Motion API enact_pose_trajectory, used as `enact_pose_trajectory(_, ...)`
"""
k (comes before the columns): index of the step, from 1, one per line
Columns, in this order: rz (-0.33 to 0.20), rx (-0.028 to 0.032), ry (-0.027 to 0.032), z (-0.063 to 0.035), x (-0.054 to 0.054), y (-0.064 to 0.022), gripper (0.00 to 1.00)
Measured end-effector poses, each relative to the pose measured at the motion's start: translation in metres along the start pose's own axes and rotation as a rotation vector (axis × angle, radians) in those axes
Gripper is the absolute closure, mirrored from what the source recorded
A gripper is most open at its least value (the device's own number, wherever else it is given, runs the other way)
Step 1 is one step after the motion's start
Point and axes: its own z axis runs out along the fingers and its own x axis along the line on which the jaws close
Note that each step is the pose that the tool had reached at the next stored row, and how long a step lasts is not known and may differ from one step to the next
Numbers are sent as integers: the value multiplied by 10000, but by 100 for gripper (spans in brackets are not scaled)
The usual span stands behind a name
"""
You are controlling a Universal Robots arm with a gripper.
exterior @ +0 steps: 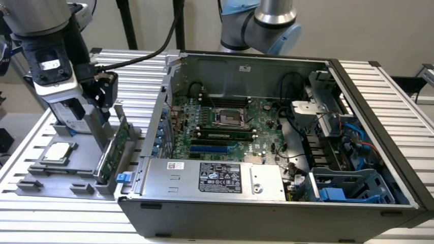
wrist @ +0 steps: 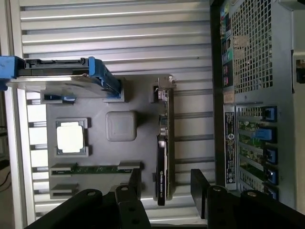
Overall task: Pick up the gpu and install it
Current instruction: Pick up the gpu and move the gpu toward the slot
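Wrist view: the hand (wrist: 167, 183) is open, fingers straddling the gpu (wrist: 164, 143) without touching; the gpu stands on edge in the grey tray (wrist: 138, 152) just beside the computer case (exterior: 271, 203); closing off-centre could tilt it or jam it in the tray.

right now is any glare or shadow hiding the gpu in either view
Exterior view: the light is even and the gpu shows its green face free of glare. Wrist view: it is a dark edge-on strip, not hidden, while the cpu chip is glared to near white.
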Motion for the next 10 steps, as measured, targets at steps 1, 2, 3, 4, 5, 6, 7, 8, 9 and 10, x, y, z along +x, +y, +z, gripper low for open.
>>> enact_pose_trajectory(1, 0, -1, -1, 19, -9, -7, 46)
enact_pose_trajectory(2, 0, -1, -1, 37, -17, -15, 46)
enact_pose_trajectory(3, 0, 0, -1, 55, -26, -22, 46)
enact_pose_trajectory(4, 0, -1, -1, 73, -35, -30, 46)
enact_pose_trajectory(5, 0, 0, -1, 91, -43, -37, 46)
enact_pose_trajectory(6, 0, -1, -1, 109, -51, -44, 46)
enact_pose_trajectory(7, 0, 0, 0, 127, -57, -51, 46)
enact_pose_trajectory(8, 0, -1, -2, 146, -62, -58, 46)
enact_pose_trajectory(9, 0, 0, -1, 163, -65, -64, 46)
enact_pose_trajectory(10, 0, -1, -1, 182, -68, -68, 46)
